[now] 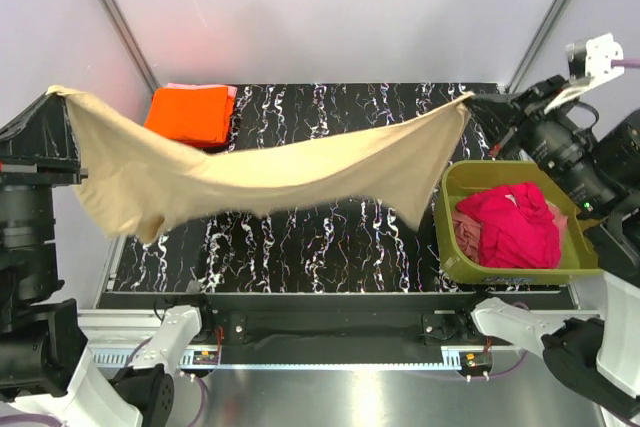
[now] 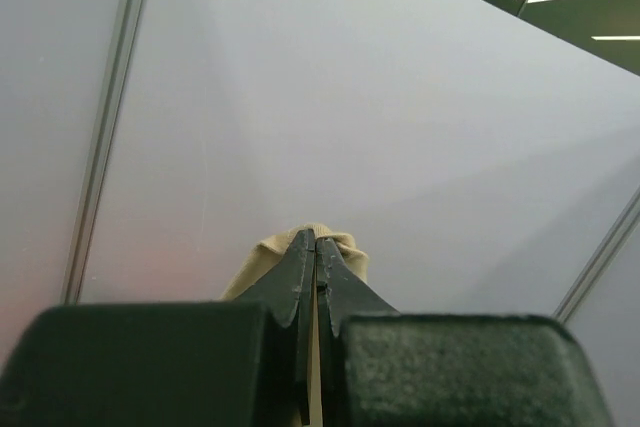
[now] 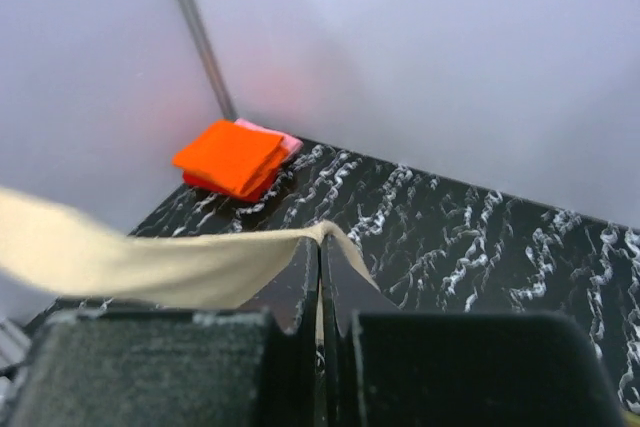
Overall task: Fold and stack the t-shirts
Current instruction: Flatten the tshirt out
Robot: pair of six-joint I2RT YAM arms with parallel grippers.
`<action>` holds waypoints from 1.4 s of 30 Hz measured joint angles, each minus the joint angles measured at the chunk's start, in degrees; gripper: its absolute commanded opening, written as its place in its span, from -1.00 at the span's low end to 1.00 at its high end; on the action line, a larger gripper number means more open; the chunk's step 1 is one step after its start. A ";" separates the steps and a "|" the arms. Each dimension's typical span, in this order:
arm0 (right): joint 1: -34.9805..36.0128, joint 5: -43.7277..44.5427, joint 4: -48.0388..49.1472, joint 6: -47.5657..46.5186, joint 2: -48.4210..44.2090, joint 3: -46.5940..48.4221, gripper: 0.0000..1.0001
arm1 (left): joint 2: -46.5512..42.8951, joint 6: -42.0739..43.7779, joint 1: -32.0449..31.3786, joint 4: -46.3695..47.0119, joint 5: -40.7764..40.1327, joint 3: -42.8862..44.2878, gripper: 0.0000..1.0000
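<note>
A tan-beige t-shirt (image 1: 250, 172) hangs stretched in the air across the black marbled table (image 1: 340, 237). My left gripper (image 1: 55, 94) is shut on its left corner (image 2: 316, 240), raised high at the far left. On the right corner (image 3: 322, 231), my right gripper (image 1: 470, 100) is also shut, above the table's far right. A folded bright orange t-shirt (image 1: 190, 114) lies at the back left on a pale pink one (image 3: 278, 137), with red cloth under it. A crumpled magenta-red t-shirt (image 1: 512, 224) lies in the tub.
An olive-green plastic tub (image 1: 455, 187) stands at the table's right edge, holding more pinkish cloth (image 1: 470, 235) beside the magenta one. White walls with metal posts (image 1: 115, 12) close in the back and sides. The arm bases (image 1: 180, 332) sit at the near edge.
</note>
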 measured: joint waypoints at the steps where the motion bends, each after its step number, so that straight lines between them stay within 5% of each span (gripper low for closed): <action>1: 0.04 1.11 -0.55 0.28 0.55 0.92 -1.00 | 0.02 0.00 -0.07 0.28 -0.07 0.02 -1.00; 9: 0.13 19.50 -15.32 5.38 21.40 16.55 -1.00 | 4.02 1.62 -0.24 -0.20 3.26 -9.46 -1.00; 19: 0.15 22.47 -19.10 4.28 33.33 23.23 -1.00 | 20.20 11.17 -0.33 -6.95 -3.50 -8.76 -1.00; 24: 0.15 19.67 -16.26 3.74 31.23 25.97 -1.00 | 18.60 11.47 -0.33 -5.31 -6.05 -2.29 -1.00; 33: 0.15 12.48 -12.66 4.26 16.39 10.29 -1.00 | 2.67 6.86 -0.33 -0.42 -9.18 -3.56 -1.00; 42: 0.15 9.77 -10.78 6.45 3.65 8.79 -1.00 | -1.33 2.69 -0.33 1.46 -9.70 -0.17 -1.00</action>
